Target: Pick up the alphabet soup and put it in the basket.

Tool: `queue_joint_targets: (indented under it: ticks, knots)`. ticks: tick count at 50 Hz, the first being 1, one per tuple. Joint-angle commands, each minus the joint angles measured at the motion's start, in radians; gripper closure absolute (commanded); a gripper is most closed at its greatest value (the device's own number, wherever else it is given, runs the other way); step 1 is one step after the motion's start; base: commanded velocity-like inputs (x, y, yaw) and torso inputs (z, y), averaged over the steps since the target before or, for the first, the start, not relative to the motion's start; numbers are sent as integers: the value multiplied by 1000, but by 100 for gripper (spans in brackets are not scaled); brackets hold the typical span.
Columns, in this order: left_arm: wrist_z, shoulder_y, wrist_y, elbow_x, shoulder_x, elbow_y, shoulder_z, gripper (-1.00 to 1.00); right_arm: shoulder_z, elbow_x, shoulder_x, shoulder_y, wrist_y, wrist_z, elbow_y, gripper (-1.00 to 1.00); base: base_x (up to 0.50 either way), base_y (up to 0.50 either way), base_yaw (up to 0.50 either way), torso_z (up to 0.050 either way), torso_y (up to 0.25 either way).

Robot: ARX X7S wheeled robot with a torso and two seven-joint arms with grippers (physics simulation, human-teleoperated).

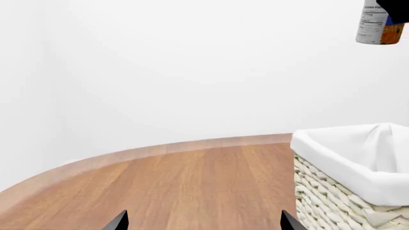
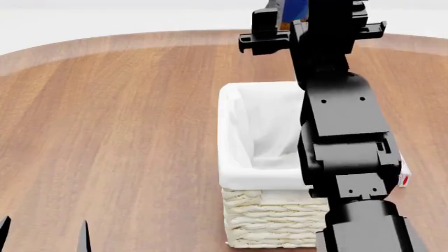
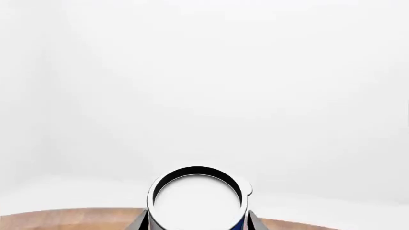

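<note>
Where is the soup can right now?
The soup can is held in the air by the right gripper, above the basket's far end, at the top of the head view.

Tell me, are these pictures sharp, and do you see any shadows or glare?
Head view: crisp, soft folds shade the cream wicker basket's white liner, no glare. Left wrist view: flat, even light on the brown wooden table. Right wrist view: the white-topped blue soup can is sharp against a washed-out white background.
</note>
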Motion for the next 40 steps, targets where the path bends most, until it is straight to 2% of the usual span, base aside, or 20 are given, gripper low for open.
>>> queue_joint_targets:
  ticks: [1,11,24,40]
  knots:
    - [-1,-1,3,-9,-3,-3,-1,-100,63,-121,-73,167,-90,-80,372,100,0,0,0,0,0]
    - [-2,-4,7,-10,-4,-12,2,-100,138,-279,-90,188,57,-115,372,100,0,0,0,0,1]
    - [-2,-6,12,-14,-5,-23,5,-100,244,-314,-103,166,207,-219,372,100,0,0,0,1,1]
    - [-2,-12,9,-16,-7,-33,14,-100,325,-334,-93,109,177,-157,372,100,0,0,0,0,1]
